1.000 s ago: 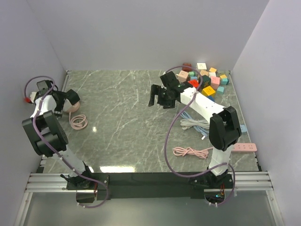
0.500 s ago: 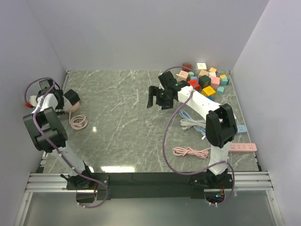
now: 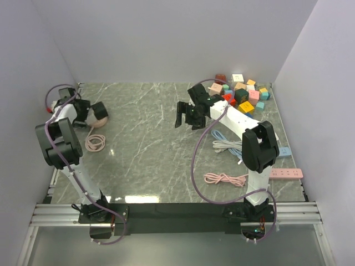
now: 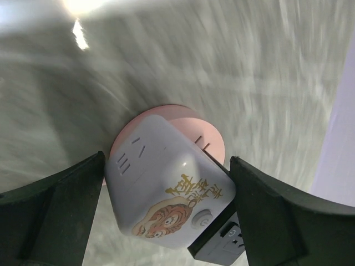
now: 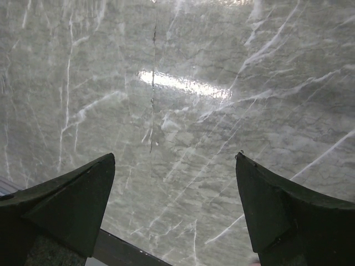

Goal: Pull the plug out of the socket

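Plug [image 4: 222,244] black, seated low in one side of the pale socket cube [image 4: 166,188] with pink round base, left jaws gripping this cube by two sides, at far left of the tabletop [image 3: 144,160], right jaws wide open above bare marble, coloured blocks [image 3: 241,91] behind.

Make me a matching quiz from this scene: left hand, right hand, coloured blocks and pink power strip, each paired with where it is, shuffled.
1. left hand
2. right hand
3. coloured blocks
4. pink power strip

A. far right corner of the table
B. near the table's right edge, towards the front
C. either side of the white cube socket
D. above bare table, nothing between its fingers

Pairs: 1-C, 2-D, 3-A, 4-B
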